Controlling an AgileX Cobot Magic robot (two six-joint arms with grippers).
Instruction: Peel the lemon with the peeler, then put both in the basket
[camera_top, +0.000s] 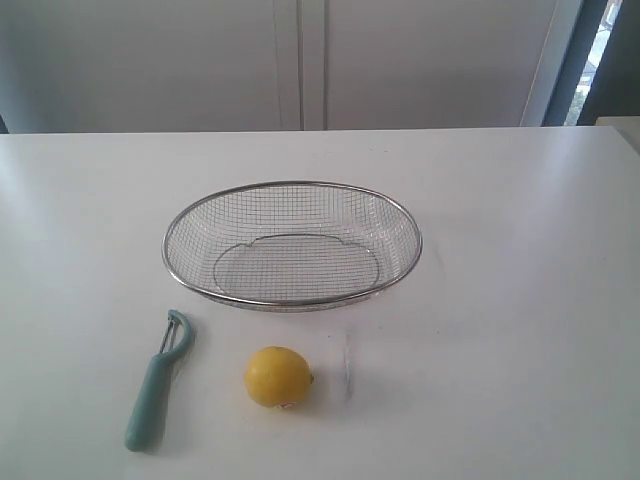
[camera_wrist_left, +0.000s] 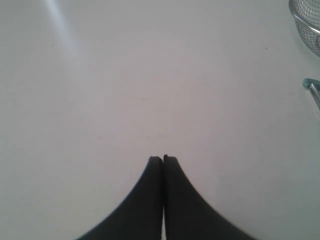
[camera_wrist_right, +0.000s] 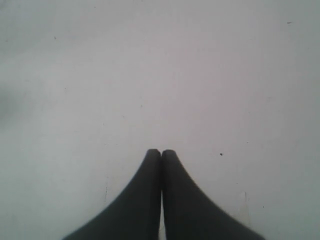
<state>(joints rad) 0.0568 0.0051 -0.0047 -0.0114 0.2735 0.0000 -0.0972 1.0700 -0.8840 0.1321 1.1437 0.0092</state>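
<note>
White table (camera_top: 530, 300) spreads wide around basket (camera_top: 292, 301), peeler (camera_top: 155, 385) and lemon (camera_top: 278, 376)

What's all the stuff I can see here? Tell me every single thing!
table: one, white, under everything
basket: one, silver wire mesh, middle of the table, nothing in it
peeler: one, pale teal handle with metal blade head, lying in front of the basket
lemon: one, yellow, in front of the basket, beside the peeler but not touching it
left end effector: one, black, shut, over bare table
right end effector: one, black, shut, over bare table
</note>
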